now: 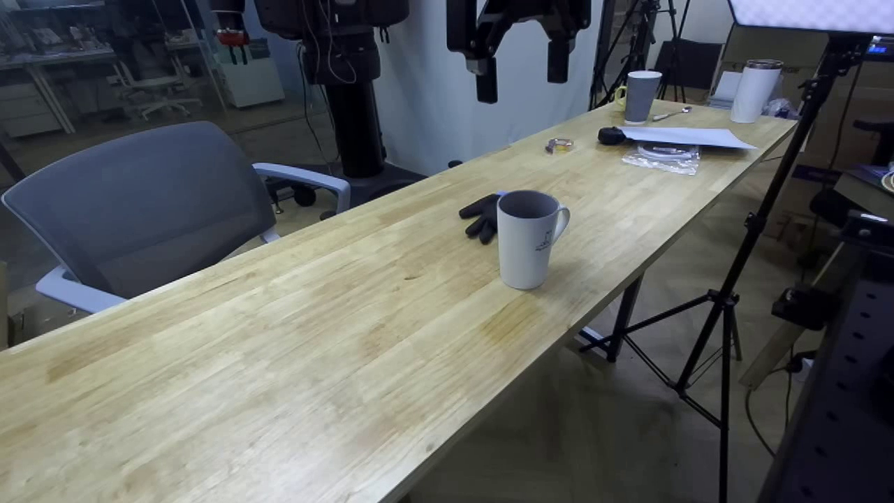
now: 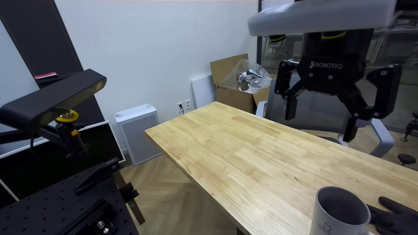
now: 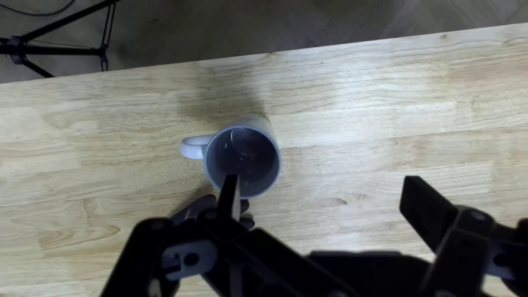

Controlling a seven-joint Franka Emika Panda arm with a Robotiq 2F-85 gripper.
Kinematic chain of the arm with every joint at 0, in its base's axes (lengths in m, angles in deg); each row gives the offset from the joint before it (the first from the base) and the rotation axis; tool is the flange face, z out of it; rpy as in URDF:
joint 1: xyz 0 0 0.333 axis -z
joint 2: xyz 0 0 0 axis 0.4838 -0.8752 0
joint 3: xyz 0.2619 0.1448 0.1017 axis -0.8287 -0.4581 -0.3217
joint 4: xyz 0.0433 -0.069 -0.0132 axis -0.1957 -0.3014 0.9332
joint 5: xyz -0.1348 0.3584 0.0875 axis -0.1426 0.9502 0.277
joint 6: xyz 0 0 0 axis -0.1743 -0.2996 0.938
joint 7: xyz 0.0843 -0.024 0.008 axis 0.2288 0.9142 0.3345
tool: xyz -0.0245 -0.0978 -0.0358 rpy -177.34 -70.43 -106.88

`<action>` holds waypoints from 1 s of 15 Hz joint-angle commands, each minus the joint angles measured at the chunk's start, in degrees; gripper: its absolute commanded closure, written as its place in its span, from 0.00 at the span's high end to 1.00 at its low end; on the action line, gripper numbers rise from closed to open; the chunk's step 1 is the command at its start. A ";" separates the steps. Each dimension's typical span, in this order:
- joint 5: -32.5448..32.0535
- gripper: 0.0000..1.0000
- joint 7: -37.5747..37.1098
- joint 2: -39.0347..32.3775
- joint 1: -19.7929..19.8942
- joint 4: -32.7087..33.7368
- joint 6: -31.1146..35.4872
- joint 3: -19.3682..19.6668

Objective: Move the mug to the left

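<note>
The light grey-white mug (image 1: 522, 244) stands upright on the wooden table, with its handle and a small dark print on its side. In an exterior view its upper part shows at the bottom edge (image 2: 341, 209). In the wrist view I look down into the mug (image 3: 243, 161), its handle pointing left. My gripper (image 1: 522, 78) is open and empty, well above the table, in both exterior views (image 2: 320, 122). In the wrist view the gripper (image 3: 324, 194) has its fingers wide apart. Its left finger overlaps the mug's near rim in the picture, apart from it in height.
A dark glove (image 1: 480, 218) lies beside the mug. Farther along the table (image 1: 314, 328) are a grey cup (image 1: 641, 98), a white tumbler (image 1: 756, 91), paper (image 1: 688, 136) and a plastic bag (image 1: 663, 161). An office chair (image 1: 147, 202) and a tripod (image 1: 740, 265) stand beside the table.
</note>
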 commanded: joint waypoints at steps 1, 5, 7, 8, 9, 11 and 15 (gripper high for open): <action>0.08 1.00 0.08 0.06 -0.03 0.06 -0.17 0.03; 0.09 1.00 0.15 0.07 -0.03 0.05 -0.18 0.03; -0.18 1.00 -0.06 -0.46 -0.05 -0.29 1.19 0.03; 0.48 1.00 0.62 -0.98 0.06 -0.22 1.73 0.07; 0.33 1.00 0.40 -1.61 0.29 -0.19 3.26 0.32; 0.85 1.00 1.27 -2.41 0.78 -0.46 6.60 0.71; 1.96 1.00 2.84 -4.81 2.26 -0.48 12.82 1.69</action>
